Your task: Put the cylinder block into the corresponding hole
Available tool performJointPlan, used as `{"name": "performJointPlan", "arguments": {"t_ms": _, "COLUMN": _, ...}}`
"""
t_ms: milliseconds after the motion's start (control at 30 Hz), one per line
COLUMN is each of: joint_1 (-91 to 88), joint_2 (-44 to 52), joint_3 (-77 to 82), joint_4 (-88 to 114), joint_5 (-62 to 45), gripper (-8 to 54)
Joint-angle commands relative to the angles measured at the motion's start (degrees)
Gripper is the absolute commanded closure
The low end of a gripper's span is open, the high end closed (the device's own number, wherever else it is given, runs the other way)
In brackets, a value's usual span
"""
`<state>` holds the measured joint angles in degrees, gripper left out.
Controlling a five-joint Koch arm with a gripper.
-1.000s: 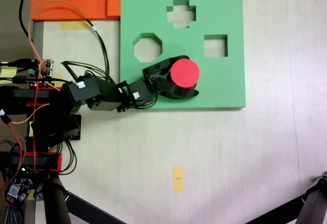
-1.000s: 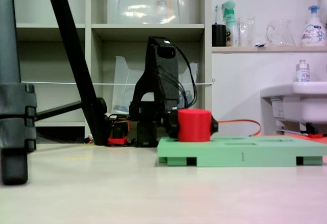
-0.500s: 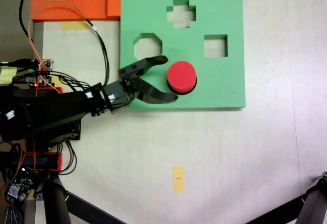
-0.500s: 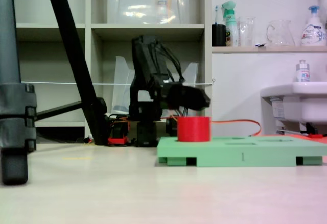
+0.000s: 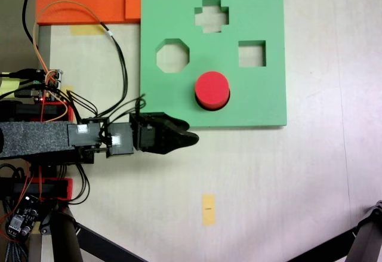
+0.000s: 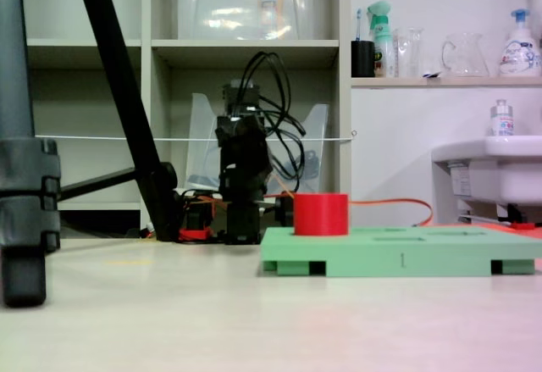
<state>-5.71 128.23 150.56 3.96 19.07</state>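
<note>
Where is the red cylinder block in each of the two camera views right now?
Fixed view from above: the cylinder block sits in the lower middle of the green board, below the octagonal and square cut-outs.
Fixed view from table level: the cylinder block stands up from the left part of the green board.
Shared landmark: the green board.

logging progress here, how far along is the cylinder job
Done, it seems: the cylinder block sits in the round hole of the green board, top standing proud. Nothing in hand: the gripper is off the board, apart from the block; jaws' state unclear. Nothing obvious left.
</note>
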Motion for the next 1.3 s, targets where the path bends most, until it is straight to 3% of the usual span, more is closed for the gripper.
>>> {"name": "performJointPlan", "arguments": {"t_ms": 0, "joint_1": 0.35, "joint_2": 2.20, "joint_3": 2.29, "joint_4": -2.02, "joint_5": -9.67, "gripper": 11.1}}
{"name": "performJointPlan", "arguments": {"t_ms": 133, "joint_1": 0.88, "joint_2": 3.16, "joint_3": 16.88, "joint_4": -23.38, "joint_5": -21.45, "gripper": 11.5}}
{"name": "performJointPlan", "arguments": {"t_ms": 400, "joint_1": 1.49, "joint_2": 3.34, "joint_3": 28.39, "joint_4": -24.43, "joint_5": -22.15, "gripper": 11.6}}
{"name": "performJointPlan", "arguments": {"t_ms": 633, "joint_1": 4.13, "joint_2": 3.43, "joint_3": 29.00, "joint_4": -5.62, "joint_5": -21.88, "gripper": 9.8}}
{"name": "performJointPlan", "arguments": {"t_ms": 700, "joint_1": 4.04, "joint_2": 3.87, "joint_3": 29.00, "joint_4": -5.27, "joint_5": -22.06, "gripper": 12.0}}
{"name": "performJointPlan", "arguments": {"t_ms": 1267, "joint_1": 4.22, "joint_2": 3.78, "joint_3": 29.00, "joint_4": -5.45, "joint_5": -21.88, "gripper": 11.7}}
